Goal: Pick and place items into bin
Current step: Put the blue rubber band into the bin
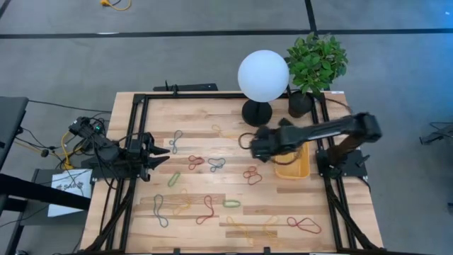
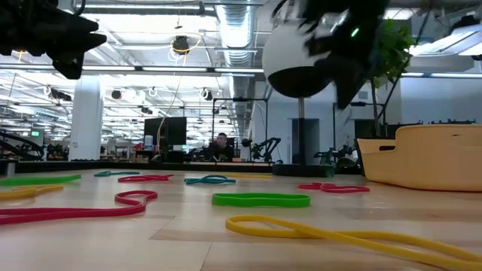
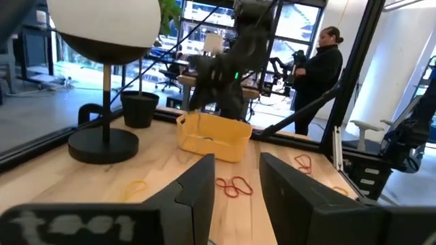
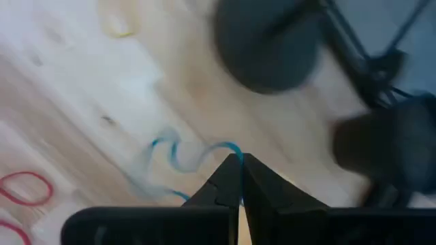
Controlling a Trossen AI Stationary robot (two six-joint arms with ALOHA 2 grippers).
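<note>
The right gripper hangs above the table just left of the bin, its fingers pinched together on a blue band that dangles from the tips, blurred in the wrist view. The left gripper waits at the table's left edge, fingers apart. Other bands lie scattered over the wood. The lamp hides part of the far edge. Some writing can be read.
</note>
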